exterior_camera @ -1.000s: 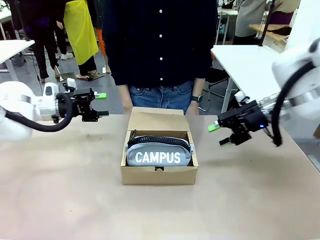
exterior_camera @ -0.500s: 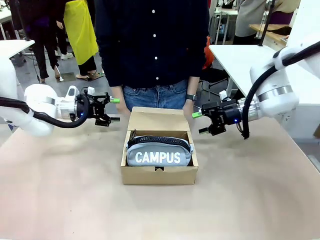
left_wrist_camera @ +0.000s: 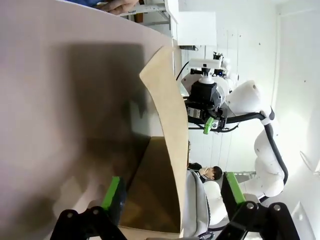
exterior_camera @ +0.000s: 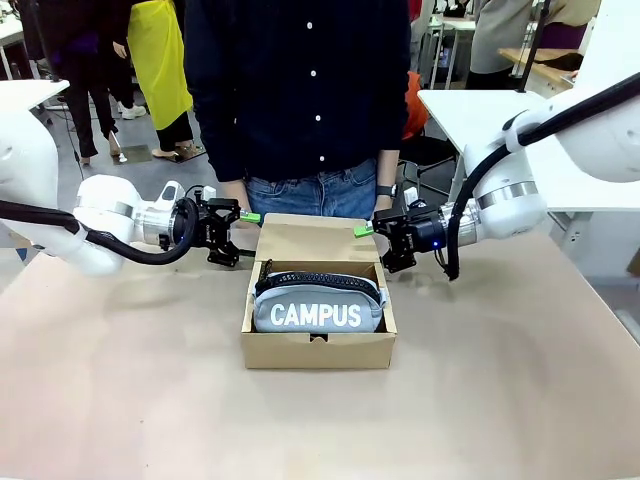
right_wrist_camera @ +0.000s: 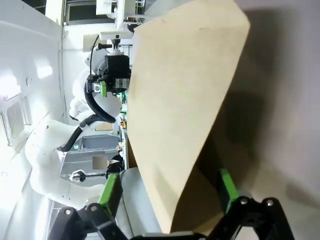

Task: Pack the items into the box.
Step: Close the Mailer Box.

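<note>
Left tool (exterior_camera: 241,239) and right tool (exterior_camera: 375,249) point inward at each other — horizontal, jaws spread wide.

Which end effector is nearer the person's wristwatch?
Right. The right end effector is just below the wristwatch, by the lid's right edge; the left end effector is by its left edge.

A pale beige table (exterior_camera: 120,400) spans the scene from left to right, its matte top carrying a brown cardboard box (exterior_camera: 315,352) at the middle, closer to the far edge than the near one. The box sits flat on the surface, its lid flap (exterior_camera: 318,241) raised at the far side.
</note>
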{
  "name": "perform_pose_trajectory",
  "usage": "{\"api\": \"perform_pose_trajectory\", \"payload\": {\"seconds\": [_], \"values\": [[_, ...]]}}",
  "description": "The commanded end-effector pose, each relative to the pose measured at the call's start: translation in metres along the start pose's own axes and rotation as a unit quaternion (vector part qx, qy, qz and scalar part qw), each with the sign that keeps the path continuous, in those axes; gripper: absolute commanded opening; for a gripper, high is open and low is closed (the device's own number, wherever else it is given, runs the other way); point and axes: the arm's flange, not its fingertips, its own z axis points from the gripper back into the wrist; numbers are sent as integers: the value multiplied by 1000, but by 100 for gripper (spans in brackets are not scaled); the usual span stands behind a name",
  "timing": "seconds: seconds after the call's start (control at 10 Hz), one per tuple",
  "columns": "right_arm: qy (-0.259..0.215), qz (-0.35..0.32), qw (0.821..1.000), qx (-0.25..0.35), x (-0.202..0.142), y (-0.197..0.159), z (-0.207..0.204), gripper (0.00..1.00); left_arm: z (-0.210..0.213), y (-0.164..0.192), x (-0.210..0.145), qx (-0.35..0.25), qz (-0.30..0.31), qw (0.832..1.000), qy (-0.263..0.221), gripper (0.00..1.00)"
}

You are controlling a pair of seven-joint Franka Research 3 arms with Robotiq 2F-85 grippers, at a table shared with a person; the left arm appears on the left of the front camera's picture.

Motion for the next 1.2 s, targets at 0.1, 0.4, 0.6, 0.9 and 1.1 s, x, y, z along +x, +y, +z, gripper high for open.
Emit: {"api": "perform_pose_trajectory", "payload": {"seconds": [0.1, 0.4, 0.6, 0.9, 1.1], "values": [[2, 3, 1000, -9, 1, 2, 2, 100, -1, -5, 0, 1, 3, 1000, 25, 100], [2, -1, 1000, -17, -1, 6, 6, 87, -3, -12, -5, 0, -19, 999, 28, 81], [-6, -10, 1000, -12, -1, 7, 7, 89, -1, -13, -10, -4, -22, 999, 30, 83], [8, 1, 1000, -9, -9, 17, 16, 100, -6, -20, -19, -3, -35, 999, 41, 100], [1, 16, 1000, -10, -15, 22, 18, 100, -13, -28, -26, -9, -55, 997, 47, 100]]}}
